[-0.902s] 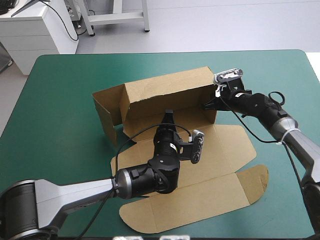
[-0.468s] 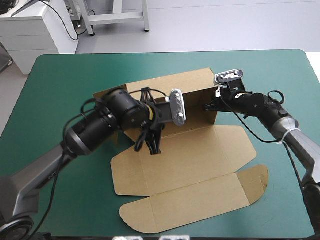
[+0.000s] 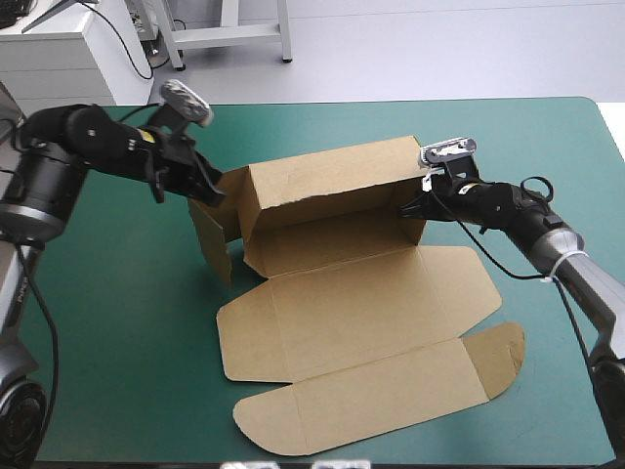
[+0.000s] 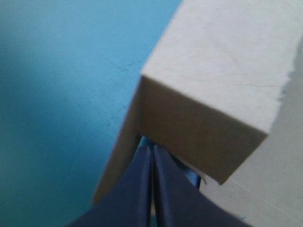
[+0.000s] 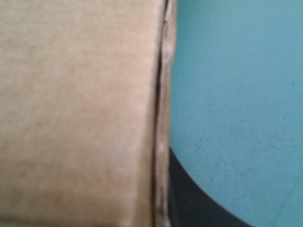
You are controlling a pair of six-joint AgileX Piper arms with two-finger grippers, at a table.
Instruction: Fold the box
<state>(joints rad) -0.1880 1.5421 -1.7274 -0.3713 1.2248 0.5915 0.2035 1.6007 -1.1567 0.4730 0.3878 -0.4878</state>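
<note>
Table (image 3: 117, 322): box (image 3: 342, 313) (corner) below left pincer (image 4: 152, 152).

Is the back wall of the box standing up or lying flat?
Standing up. In the high view the far wall of the box rises from the base, with the right claw shut on its right end.

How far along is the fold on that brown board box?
Early. Done: the brown cut-board box has its long rear wall upright and the left end flap bent round. In hand: the right gripper is shut on that wall's right end; the left gripper, shut, moves through the air above its left corner. Left: the wide front panels lie flat on the teal-green cover, with no front wall raised.
</note>
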